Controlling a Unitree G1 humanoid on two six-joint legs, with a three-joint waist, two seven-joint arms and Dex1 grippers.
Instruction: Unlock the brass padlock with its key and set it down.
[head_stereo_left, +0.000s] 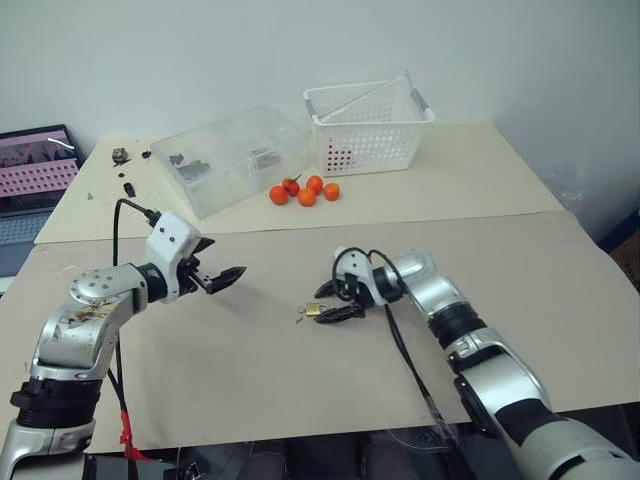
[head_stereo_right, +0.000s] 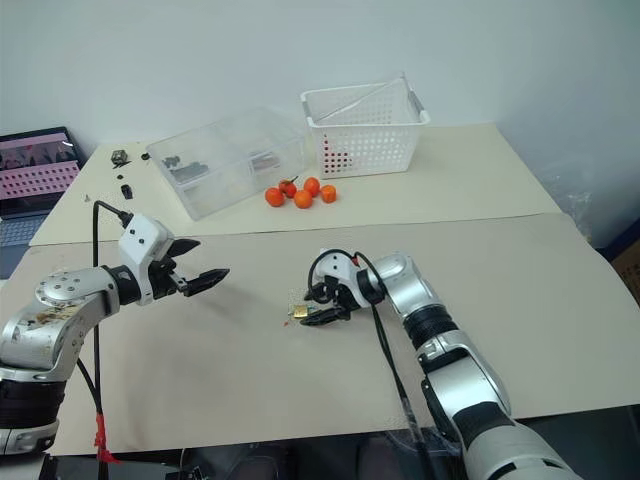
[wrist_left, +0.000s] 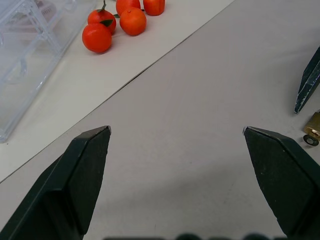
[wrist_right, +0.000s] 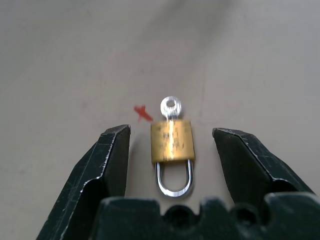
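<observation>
- The right end effector is sitting low over the counter with its two black fingers parted and gripping nothing.
- The brass padlock is lying flat on the counter in the gap between those fingers, touching neither one, its silvery shackle turned back toward the wrist.
- The key is sticking out of the far end of the lock body, its round holed bow pointing away from the right end effector.
- A tiny red speck is lying on the counter just beside the key, slightly past one fingertip.
- The left end effector is hanging above the counter well apart from the padlock, released, its fingers spread wide with only bare surface between them.
- From the left wrist the padlock's edge and one tip of the right end effector are showing off to one side, just past a finger.
- Further beyond the left end effector, five orange fruits are clustering together.
- Just beside them a clear plastic box is resting, and next to that a white basket is standing upright.
</observation>
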